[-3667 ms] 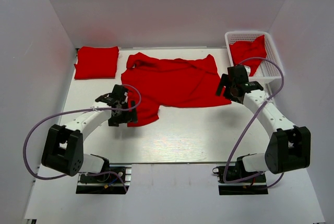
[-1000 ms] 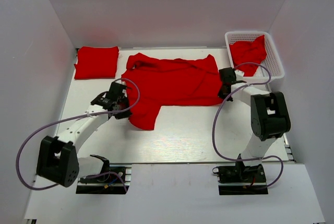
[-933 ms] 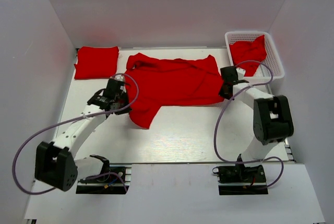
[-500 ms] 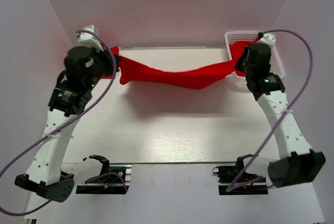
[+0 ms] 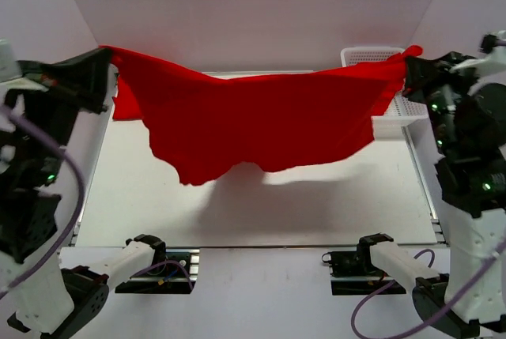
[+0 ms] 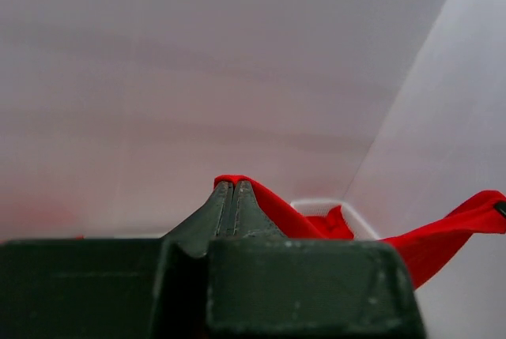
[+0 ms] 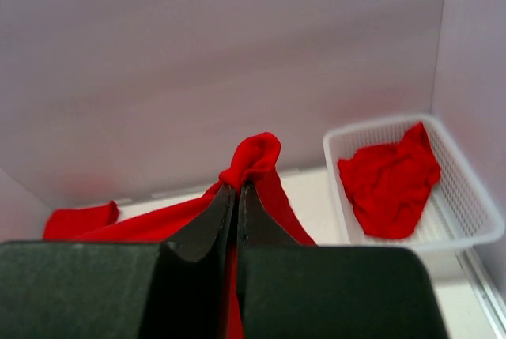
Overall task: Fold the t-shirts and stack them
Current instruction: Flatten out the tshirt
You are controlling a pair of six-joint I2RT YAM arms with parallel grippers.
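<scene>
**Held shirt** point(image 5: 261, 122): red, airborne, spread wide between the two arms above the counter point(image 5: 261, 212). The top edge sags a little mid-span. The bottom edge is uneven, hangs lowest left of centre, and appears clear of the counter.

**Left fingers** point(image 6: 228, 206): together, clamped on one top corner of the held shirt. A fold of red shows just past the tips.

**Right fingers** point(image 7: 236, 201): together, clamped on the opposite top corner. A tuft of cloth bunches above the tips.

**Folded shirt** point(image 7: 79, 219): flat on the counter at the far left corner; judged the start of the stack.

**Basket** point(image 7: 474, 220): white mesh, at the far right. It holds one crumpled **basket shirt** point(image 7: 389, 181), not yet folded.

**Step in hand (judged):** airing the shirt out so it can be laid flat for folding.

**Handling notes:**
- Lower both corners level and at an even pace.
- Let the hanging edge touch down first, then draw the top edge away so the cloth unrolls without creases.
- Hold mild tension across the span; too much could pull a corner out of its clamp.
- Land it mid-counter, apart from the folded shirt and the basket.
- Release only once the cloth lies flat.
</scene>
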